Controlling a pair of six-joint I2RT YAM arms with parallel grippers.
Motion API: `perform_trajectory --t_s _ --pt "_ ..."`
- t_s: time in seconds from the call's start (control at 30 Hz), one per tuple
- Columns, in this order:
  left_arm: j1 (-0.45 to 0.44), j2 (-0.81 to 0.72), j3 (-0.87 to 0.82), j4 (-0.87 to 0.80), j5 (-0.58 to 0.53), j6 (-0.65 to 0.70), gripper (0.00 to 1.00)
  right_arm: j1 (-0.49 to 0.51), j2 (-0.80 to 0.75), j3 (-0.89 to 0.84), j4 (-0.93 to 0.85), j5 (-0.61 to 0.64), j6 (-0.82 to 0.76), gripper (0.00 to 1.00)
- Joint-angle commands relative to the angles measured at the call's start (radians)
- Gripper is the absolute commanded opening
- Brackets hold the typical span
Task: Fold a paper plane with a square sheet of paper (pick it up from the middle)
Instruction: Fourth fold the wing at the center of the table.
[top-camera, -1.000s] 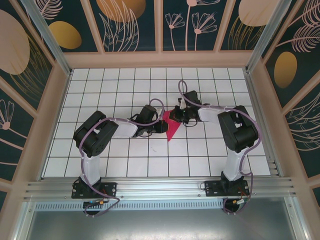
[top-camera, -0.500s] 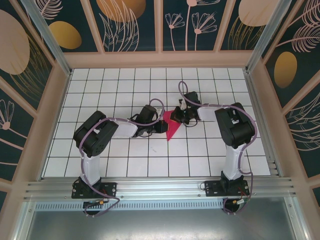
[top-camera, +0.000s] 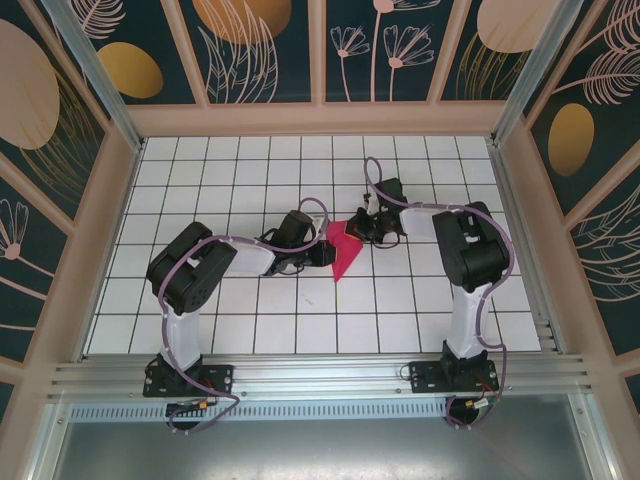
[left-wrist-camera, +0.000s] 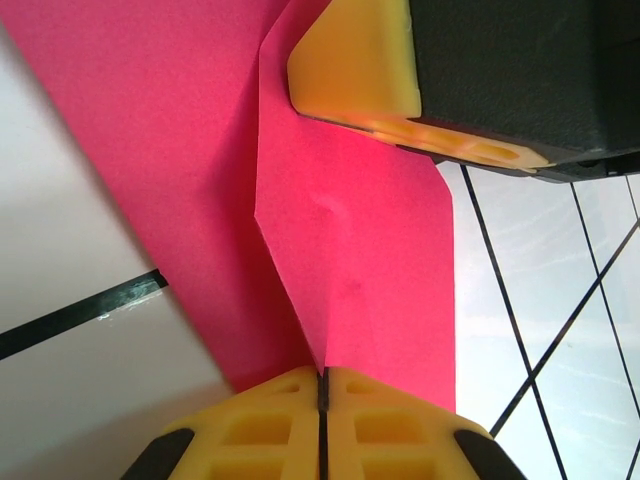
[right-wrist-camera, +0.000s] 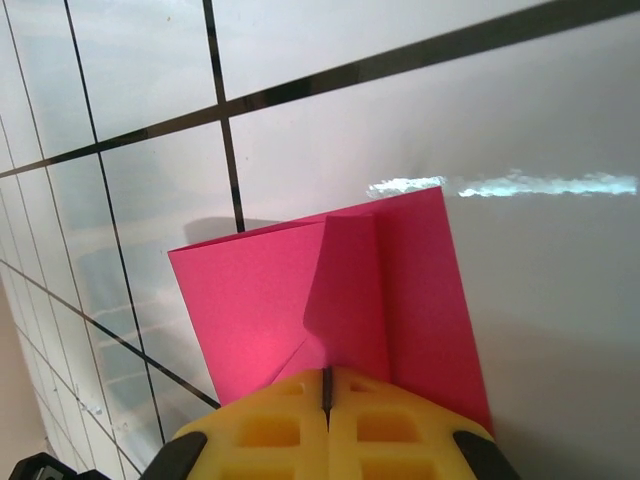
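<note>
At the near edge of the white tiled desk (top-camera: 300, 325) the two arms are bolted side by side. The left arm (top-camera: 190, 285) reaches toward the middle, and so does the right arm (top-camera: 470, 255). Both bend inward and meet at about the centre of the desk.

The sheet of paper (top-camera: 343, 258) lies there, magenta-pink and already creased smaller. From above it reads as a narrow wedge with its point toward the near side and its wider end farther off.

The left pincer (top-camera: 325, 253) sits at the sheet's left edge. In the left wrist view its yellow fingers (left-wrist-camera: 270, 425) are pressed together. A raised fold of the paper (left-wrist-camera: 360, 280) runs straight into the seam between them, so it is closed on the sheet.

Just beyond, at the far right of the sheet, is the right pincer (top-camera: 357, 229). In the right wrist view its fingers (right-wrist-camera: 385, 425) are likewise pressed together. The pink paper (right-wrist-camera: 260, 295) is tucked in where they meet, with a folded flap lying over a flat layer. One yellow finger (left-wrist-camera: 355, 60) of the right pincer lies on the paper's far end in the left wrist view.

Farther back the desk runs to dark panels painted with flowers (top-camera: 320, 45).
</note>
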Motion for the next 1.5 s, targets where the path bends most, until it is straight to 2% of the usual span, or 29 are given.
perform_trajectory --t_s 0.0,0.23,0.5,0.73,0.93,1.2,1.3,1.47 --pt "-0.006 0.040 -0.047 -0.123 -0.009 -0.004 0.10 -0.023 0.076 0.025 -0.013 0.061 -0.032 0.02" --pt "-0.007 0.035 -0.054 -0.127 -0.011 -0.004 0.10 -0.030 0.070 0.053 -0.037 0.072 -0.022 0.02" --pt "-0.005 0.027 -0.063 -0.121 -0.018 -0.014 0.10 -0.034 0.037 0.087 -0.018 0.002 -0.018 0.03" --pt "-0.006 0.028 -0.065 -0.123 -0.016 -0.012 0.10 -0.038 0.107 0.120 -0.047 0.058 -0.016 0.03" --pt "-0.006 0.028 -0.071 -0.121 -0.016 -0.014 0.10 -0.042 0.103 0.132 -0.085 0.122 -0.010 0.03" --pt "-0.005 0.024 -0.065 -0.129 -0.023 -0.015 0.11 -0.039 -0.041 0.125 -0.050 0.022 -0.023 0.03" --pt "-0.005 0.025 -0.060 -0.130 -0.022 -0.012 0.11 -0.031 -0.037 0.127 -0.050 -0.019 -0.022 0.04" --pt "-0.006 0.027 -0.059 -0.133 -0.020 -0.012 0.11 -0.020 0.013 0.139 -0.055 -0.001 -0.017 0.03"
